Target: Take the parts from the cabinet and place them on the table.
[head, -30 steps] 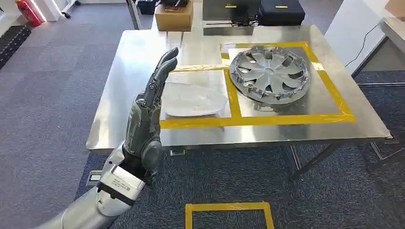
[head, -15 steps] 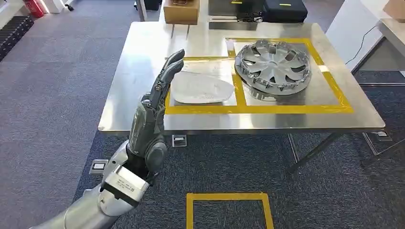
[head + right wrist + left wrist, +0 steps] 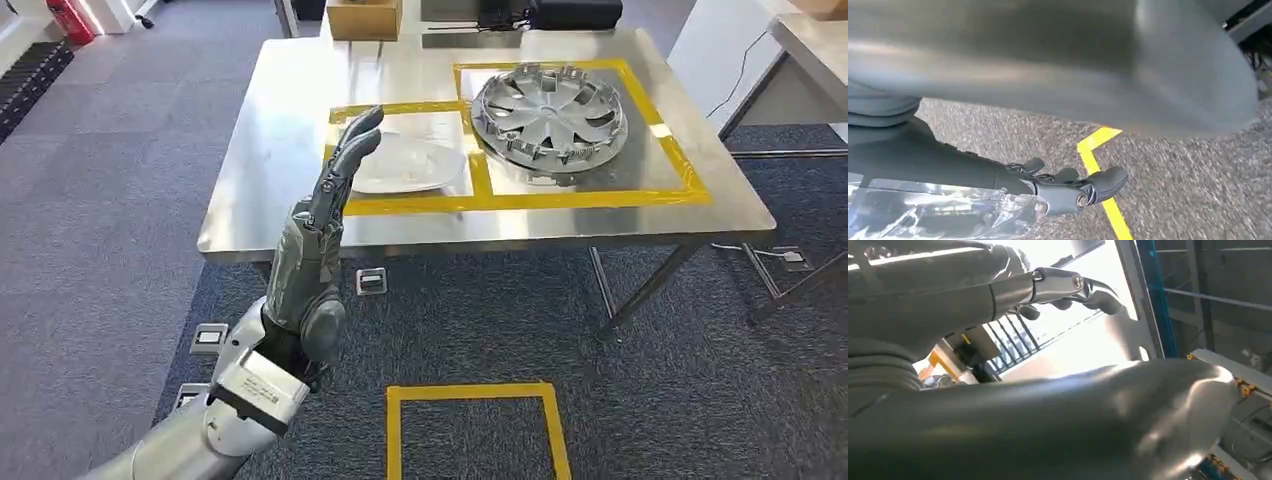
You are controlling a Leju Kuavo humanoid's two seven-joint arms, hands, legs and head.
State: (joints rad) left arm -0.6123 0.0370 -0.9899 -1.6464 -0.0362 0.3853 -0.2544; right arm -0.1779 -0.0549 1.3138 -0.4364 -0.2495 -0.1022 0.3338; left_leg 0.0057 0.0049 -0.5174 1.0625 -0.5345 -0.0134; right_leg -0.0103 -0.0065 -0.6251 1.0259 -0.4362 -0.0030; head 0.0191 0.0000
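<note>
Whole head view has shifted since a second ago, so the camera moved: the bench [image 3: 250,150] now sits higher in frame with more carpet below it, parts unmoved within their tape outlines. Left robot hand [image 3: 318,240] is raised at about 9 o'clock from picture centre, fingers straight and close together, holding nothing. Right robot hand [image 3: 1068,187] hangs over the carpet near a yellow floor tape [image 3: 1100,170]; clear crinkled film lies against its back, but whether the fingers pinch it, cannot tell. Hubcap [image 3: 549,110] lies flat inside the larger taped square at 1 o'clock; white part [image 3: 405,166], shallow and dish-like, lies in the smaller taped square just beside it at 12 o'clock, partly behind the left fingertips. Judgement: both parts are thin moulded plastic, light, fairly stiff but liable to flex or crack under a hard squeeze; smooth faces likely slippery. Best hold for the hubcap: the rim or a spoke opening; for the white part: its edge. Cardboard box [image 3: 364,18] at the far bench edge, contents not visible
</note>
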